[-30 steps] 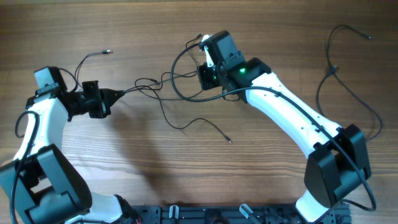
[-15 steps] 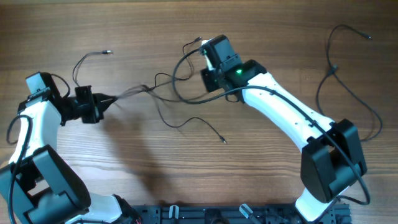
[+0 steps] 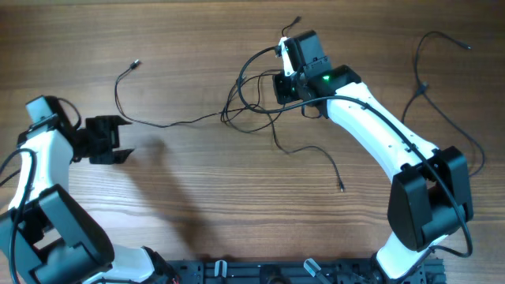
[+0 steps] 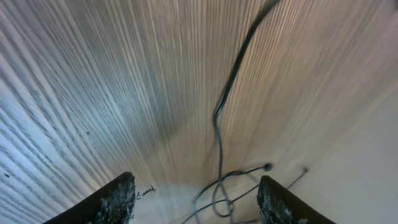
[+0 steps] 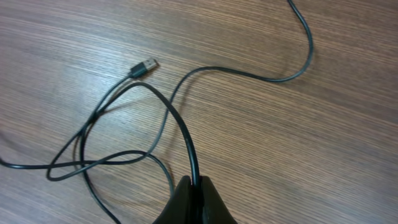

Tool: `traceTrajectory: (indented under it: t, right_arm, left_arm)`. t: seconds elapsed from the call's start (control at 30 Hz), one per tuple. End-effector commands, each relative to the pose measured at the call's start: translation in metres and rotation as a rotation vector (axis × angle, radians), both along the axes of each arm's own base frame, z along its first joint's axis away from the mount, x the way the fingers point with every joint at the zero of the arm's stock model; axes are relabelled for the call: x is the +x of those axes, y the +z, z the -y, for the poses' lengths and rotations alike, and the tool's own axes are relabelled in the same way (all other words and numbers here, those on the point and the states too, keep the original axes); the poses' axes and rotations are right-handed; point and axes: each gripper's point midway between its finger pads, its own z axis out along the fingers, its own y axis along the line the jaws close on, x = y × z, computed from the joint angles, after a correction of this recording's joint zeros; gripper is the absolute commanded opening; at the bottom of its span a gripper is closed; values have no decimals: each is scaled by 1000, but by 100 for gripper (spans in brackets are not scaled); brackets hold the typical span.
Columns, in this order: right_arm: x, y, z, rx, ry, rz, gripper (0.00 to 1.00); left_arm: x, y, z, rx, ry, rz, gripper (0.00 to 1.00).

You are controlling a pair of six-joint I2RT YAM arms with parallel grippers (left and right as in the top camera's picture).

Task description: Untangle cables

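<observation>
Loosely tangled cables (image 5: 185,134), R claw (image 5: 193,185) pinching one, L claw (image 3: 123,138) wide

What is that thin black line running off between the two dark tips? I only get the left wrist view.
Observer: That is a long cable. From overhead it runs across the table into a tangle beside the other arm.
Operator: Is that other arm doing anything with the tangle?
Observer: Yes. Its wrist view shows the right gripper shut on a pinched cable that loops out of it.
Operator: Any more cords around?
Observer: A separate cable lies apart near the table's far right, with neither gripper touching it.
</observation>
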Motion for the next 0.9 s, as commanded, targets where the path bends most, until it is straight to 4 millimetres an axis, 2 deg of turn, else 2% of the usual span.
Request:
traceTrajectory:
  t: [0.0,0.1,0.13,0.17,0.3,0.5,0.6,0.7,0.77,0.87]
  right_arm:
    - [-4,-13,-5,17,18,-36,4]
    - [-4,-13,-5,26,3,-41,4]
    - [-4,-13,-5,26,3,-41,4]
    - [-4,-13,-5,26,3,-41,4]
    - [-4,-13,-5,25,3,-42,4]
    - [-9,-16,-5,26,10,-67,4]
    - [-12,-18,-4,21,11,-81,4]
    - [-14,-19,-3,17,11,-89,4]
    - [-13,-19,-3,18,11,-87,4]
    - [-13,-19,-3,23,2,-90,5]
  left_arm:
    - [9,0,30,52,-141,14,66]
    - [18,0,61,83,-245,35,68]
    - [21,0,73,94,-281,48,72]
    - [26,1,90,106,-333,70,77]
    - [35,5,151,126,-471,137,82]
    - [29,-2,200,235,-458,93,82]
    - [39,2,209,269,-445,144,72]
    - [50,5,209,293,-406,180,66]
    - [57,2,210,299,-400,198,58]
    - [62,-11,211,293,-382,180,54]
